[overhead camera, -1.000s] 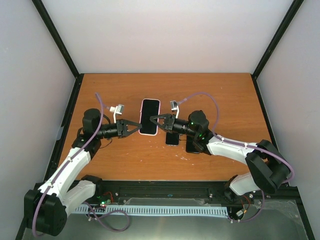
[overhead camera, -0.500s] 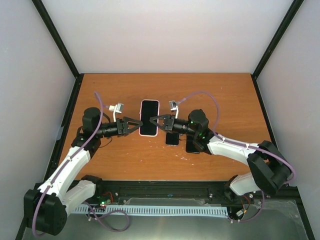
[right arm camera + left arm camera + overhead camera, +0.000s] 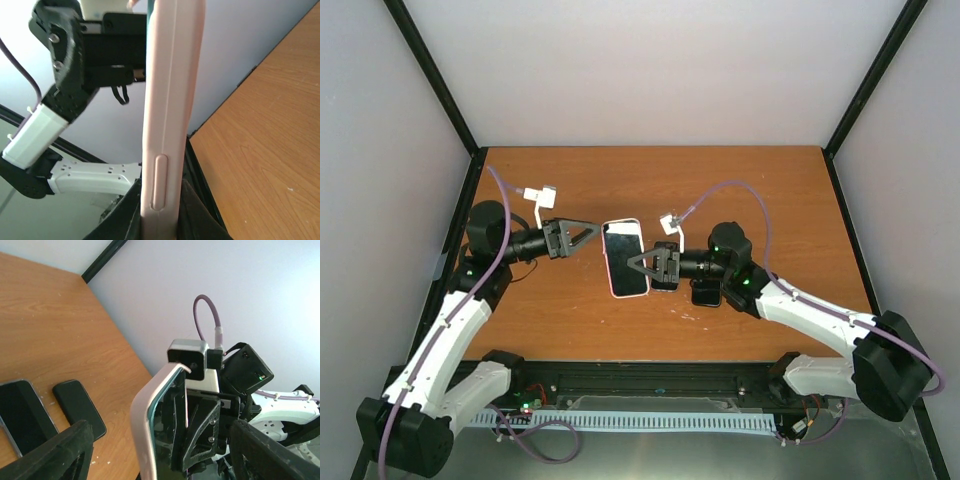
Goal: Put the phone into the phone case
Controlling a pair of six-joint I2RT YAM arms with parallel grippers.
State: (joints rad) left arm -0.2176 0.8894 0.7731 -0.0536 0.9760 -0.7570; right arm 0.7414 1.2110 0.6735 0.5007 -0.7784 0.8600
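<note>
The pale pink phone case (image 3: 625, 259) hangs off the table, tilted, between the two arms. A dark screen, the phone (image 3: 627, 248), fills its face. My right gripper (image 3: 639, 266) is shut on the case's right long edge. In the right wrist view the case (image 3: 172, 100) stands upright between the dark fingers (image 3: 200, 215), its side button showing. My left gripper (image 3: 588, 234) is open just left of the case's upper corner. In the left wrist view the case's edge (image 3: 142, 425) sits between the wide-apart fingers (image 3: 65, 450) without touching them.
Two bare dark phones lie flat on the wooden table (image 3: 770, 200), one (image 3: 665, 280) partly under my right gripper and one (image 3: 706, 294) beside it. They also show in the left wrist view (image 3: 22, 415) (image 3: 80, 407). Black frame posts and white walls ring the table.
The left gripper has opened and moved up. The right gripper has pulled the case toward the near edge and tilted it.
</note>
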